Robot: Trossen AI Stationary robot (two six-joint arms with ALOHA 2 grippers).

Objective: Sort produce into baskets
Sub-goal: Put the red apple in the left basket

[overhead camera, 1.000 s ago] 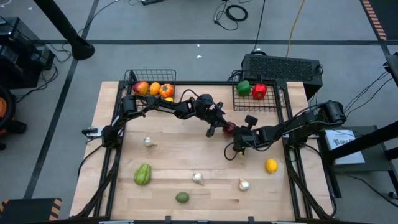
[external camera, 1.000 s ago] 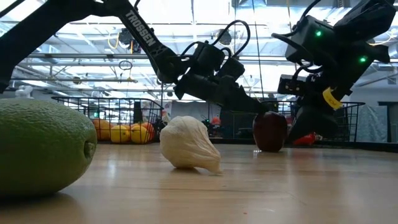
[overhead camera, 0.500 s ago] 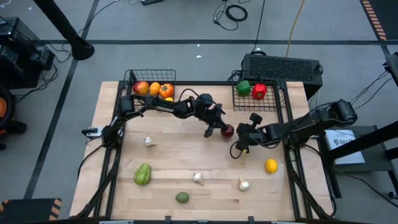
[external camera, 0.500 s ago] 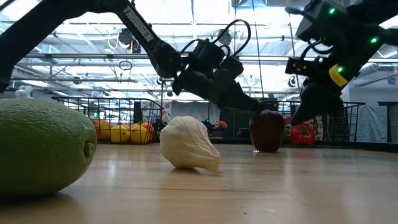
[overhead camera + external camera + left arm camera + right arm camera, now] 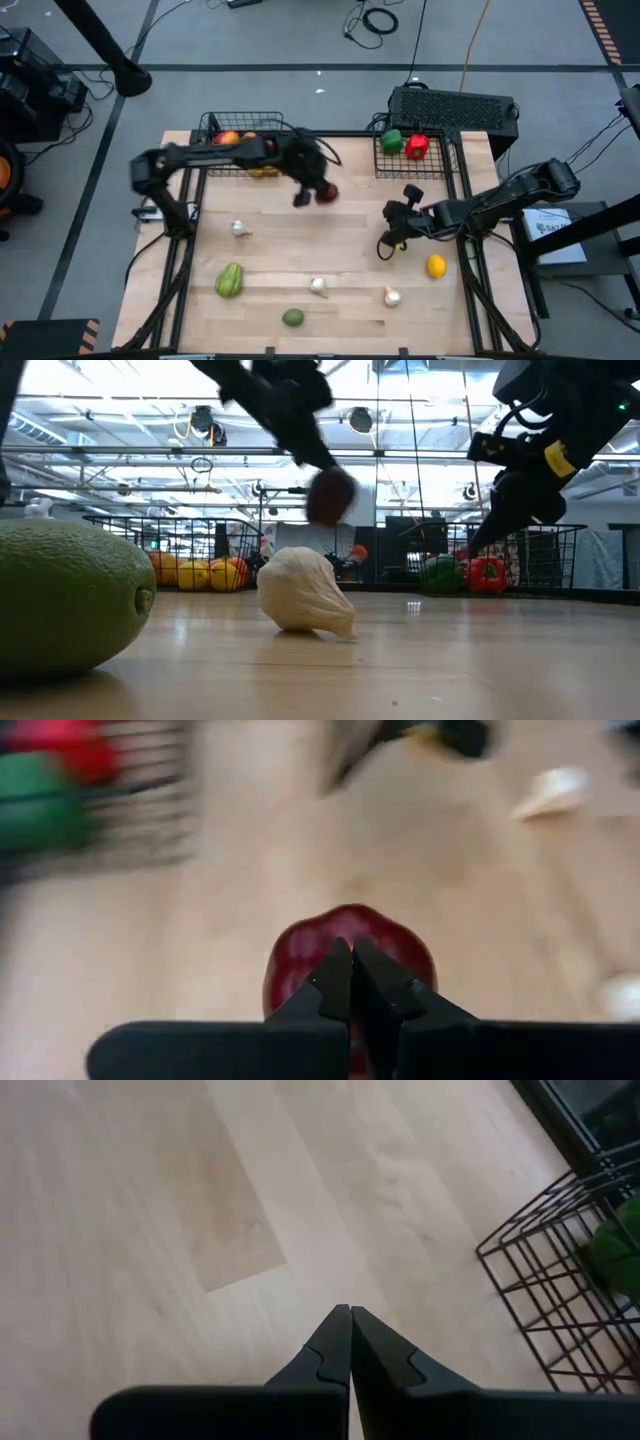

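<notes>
Dark red apple (image 5: 327, 194) lifted clear of the bench, gripped at its top by the left gripper (image 5: 312, 192), fingers pinched almost together on it; seen in the left wrist view as the apple (image 5: 349, 965) just beyond the fingertips (image 5: 335, 975). In the low view, apple (image 5: 331, 495) hanging in the air under the blurred left arm, above a garlic bulb (image 5: 303, 591).

Left gripper over the bench's far middle, between the two baskets. Left basket (image 5: 243, 141) at the far left corner, holding orange and yellow fruit, partly hidden by the arm. Right basket (image 5: 415, 155) at the far right corner, holding a green pepper (image 5: 392, 141) and a red pepper (image 5: 417, 147).

Right gripper (image 5: 387, 243) low over the bench toward the right edge, fingers closed together, holding nothing; well apart from the apple. Lemon (image 5: 436, 266) just beside it, nearer the front right corner.

Light wooden bench (image 5: 270, 250) also carrying: garlic (image 5: 240, 228) near the left edge, a green squash (image 5: 229, 279) toward the front left, garlic (image 5: 318, 286) and a lime (image 5: 292, 317) at the front middle, garlic (image 5: 392, 296) toward the front right.

Black vented box (image 5: 455, 108) behind the right basket. Grey floor with cables around the bench; bright ceiling lights in the low view.
</notes>
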